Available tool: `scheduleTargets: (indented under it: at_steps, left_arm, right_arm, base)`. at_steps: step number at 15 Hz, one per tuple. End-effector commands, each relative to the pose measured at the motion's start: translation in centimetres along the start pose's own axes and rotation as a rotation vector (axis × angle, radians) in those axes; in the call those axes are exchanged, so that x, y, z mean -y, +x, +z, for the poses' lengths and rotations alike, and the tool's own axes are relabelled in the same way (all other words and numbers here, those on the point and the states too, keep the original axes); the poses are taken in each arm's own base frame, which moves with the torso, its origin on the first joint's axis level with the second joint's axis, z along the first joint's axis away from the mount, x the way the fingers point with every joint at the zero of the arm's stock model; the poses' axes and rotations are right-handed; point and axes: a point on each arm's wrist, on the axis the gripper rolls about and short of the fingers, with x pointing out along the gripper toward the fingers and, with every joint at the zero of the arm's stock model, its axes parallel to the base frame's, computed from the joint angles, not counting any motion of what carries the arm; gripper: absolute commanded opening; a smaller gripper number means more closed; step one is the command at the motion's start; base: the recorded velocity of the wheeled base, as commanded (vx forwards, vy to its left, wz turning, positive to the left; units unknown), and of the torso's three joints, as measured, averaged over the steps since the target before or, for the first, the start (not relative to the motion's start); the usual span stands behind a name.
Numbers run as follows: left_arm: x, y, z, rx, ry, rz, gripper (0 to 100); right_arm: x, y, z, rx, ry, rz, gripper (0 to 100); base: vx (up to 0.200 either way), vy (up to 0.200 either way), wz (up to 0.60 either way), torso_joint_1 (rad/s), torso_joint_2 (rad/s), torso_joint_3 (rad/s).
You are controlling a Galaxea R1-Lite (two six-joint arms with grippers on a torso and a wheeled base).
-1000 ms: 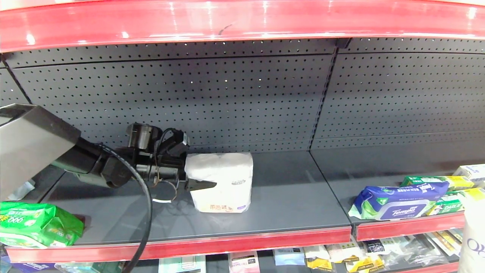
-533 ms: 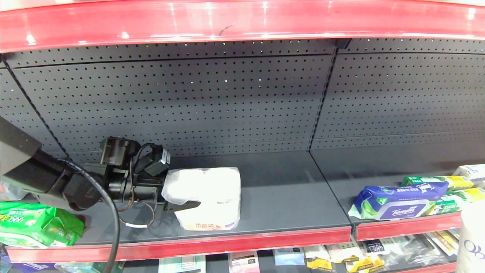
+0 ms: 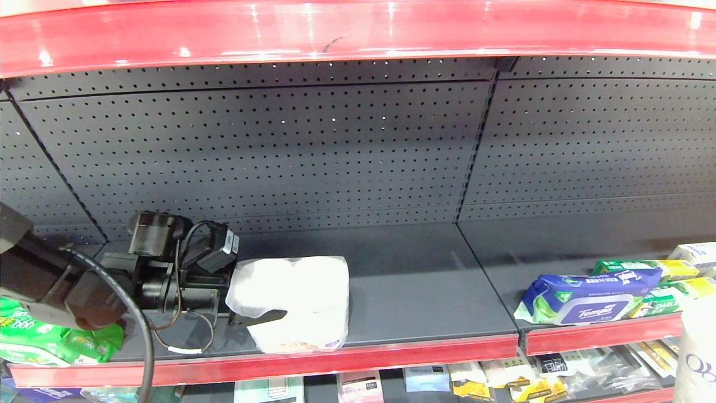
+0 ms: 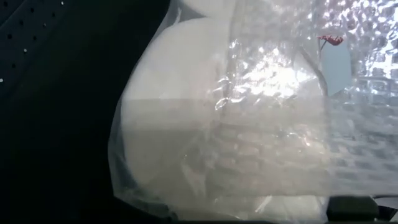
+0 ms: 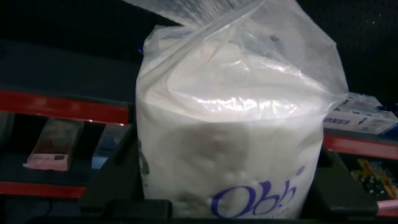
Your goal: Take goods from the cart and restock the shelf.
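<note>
Currently the tissue pack (image 3: 302, 291), pinched by the left gripper (image 3: 254, 313) at approx. 7 o'clock on the shelf (image 3: 425, 285), is seemingly flat just behind the red front lip (image 3: 391, 350), so no drop should be caused if released there; a roll pack (image 5: 230, 124) is clamped by the right gripper (image 5: 227, 208).

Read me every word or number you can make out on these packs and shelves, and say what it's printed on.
"Tempo": blue wipes pack, right shelf bay.
"Obb", cut by the picture's edge: white roll pack in the right end effector.
White tissue pack in the left end effector: print blurred, unreadable.
Green pack, green-yellow boxes, lower-shelf goods: too small or blurred.
</note>
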Motion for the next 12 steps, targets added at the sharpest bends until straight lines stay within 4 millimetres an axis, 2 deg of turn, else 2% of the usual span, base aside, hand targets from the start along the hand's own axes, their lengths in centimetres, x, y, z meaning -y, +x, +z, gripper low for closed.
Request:
scheduleTargets:
  at_steps: [1,12]
  left_arm:
    - [0.27,-0.29,0.27,0.006,0.007,0.002,0]
    - [0.22,-0.8,-0.64,0.004,-0.007,0.008,0]
  right_arm:
    - [0.01,-0.02,0.03,0.003,0.0,0.0,0]
    - [0.0,0.02,0.05,-0.001,-0.002,-0.001,0]
  base:
    - [0.0,0.0,0.0,0.0,0.0,0.0]
    - [0.0,0.0,0.0,0.0,0.0,0.0]
